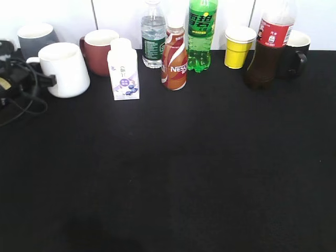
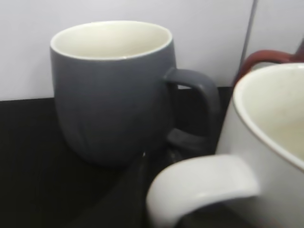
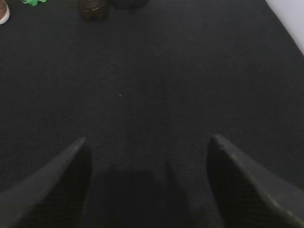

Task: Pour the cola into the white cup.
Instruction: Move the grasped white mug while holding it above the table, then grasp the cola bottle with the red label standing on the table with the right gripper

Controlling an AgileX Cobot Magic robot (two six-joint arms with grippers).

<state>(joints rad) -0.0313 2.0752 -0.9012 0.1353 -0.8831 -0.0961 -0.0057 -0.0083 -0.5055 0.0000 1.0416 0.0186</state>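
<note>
The cola (image 1: 270,47), a clear bottle of dark liquid with a red label, stands at the back right; its base shows at the top of the right wrist view (image 3: 92,9). The white cup (image 1: 65,68) stands at the back left. My left gripper (image 1: 39,79) is at the cup's handle, with a dark finger against the cup wall. The left wrist view shows the white cup (image 2: 270,142) very close, its handle at the bottom; the fingers are dark and blurred there. My right gripper (image 3: 147,147) is open and empty above the black table, out of the exterior view.
A grey mug (image 1: 35,37) (image 2: 111,90) stands behind the white cup, a red-brown mug (image 1: 100,50) to its right. Along the back stand a milk carton (image 1: 124,68), water bottle (image 1: 153,37), Nescafe bottle (image 1: 174,58), green soda bottle (image 1: 202,34), yellow paper cup (image 1: 239,47) and black mug (image 1: 296,55).
</note>
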